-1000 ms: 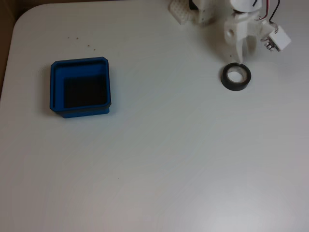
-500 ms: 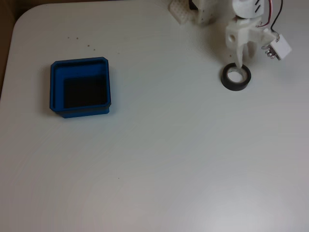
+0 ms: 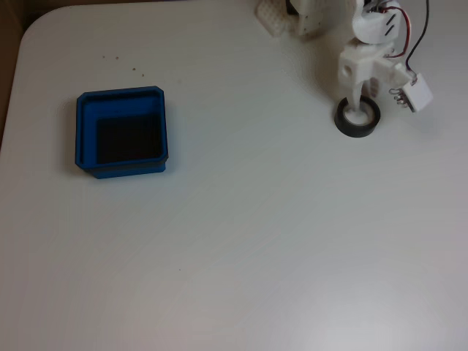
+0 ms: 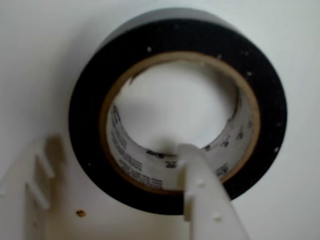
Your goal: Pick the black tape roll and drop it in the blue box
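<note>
Reaching down over the black tape roll (image 3: 357,117), the gripper (image 3: 359,102) stands at about two o'clock on the white table (image 3: 241,241) in the fixed view, with the roll lying flat just beneath it. The wrist view makes the grasp plainer: one white finger (image 4: 202,195) has its tip inside the pale core of the black tape roll (image 4: 177,110), while the other finger sits outside the ring at about eight o'clock — so the fingers are apart and straddle the roll's wall, not yet pressed on it as far as I can judge.

The blue box (image 3: 121,131) rests at about nine o'clock in the fixed view, well apart from the roll, its black floor bare.

By my reading the task is in its early stage: the approach is made and the fingers are placed, but closing on the wall, lifting, carrying across the table toward nine o'clock and releasing over the box all remain — nothing has been delivered.
</note>
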Available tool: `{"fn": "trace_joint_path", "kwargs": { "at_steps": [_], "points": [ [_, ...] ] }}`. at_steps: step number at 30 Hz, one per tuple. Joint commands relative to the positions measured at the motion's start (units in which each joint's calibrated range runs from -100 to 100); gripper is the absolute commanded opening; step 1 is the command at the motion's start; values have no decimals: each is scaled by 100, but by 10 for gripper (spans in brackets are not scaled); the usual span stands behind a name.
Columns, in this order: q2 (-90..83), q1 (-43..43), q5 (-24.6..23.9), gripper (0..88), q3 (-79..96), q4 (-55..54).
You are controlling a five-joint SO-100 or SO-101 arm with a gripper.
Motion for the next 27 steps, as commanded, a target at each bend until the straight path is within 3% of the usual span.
{"fn": "trace_joint_path", "kwargs": {
  "at_steps": [1, 27],
  "points": [
    [103, 51, 19, 232, -358, -45],
    [479, 2, -60, 230, -358, -45]
  ]
}}
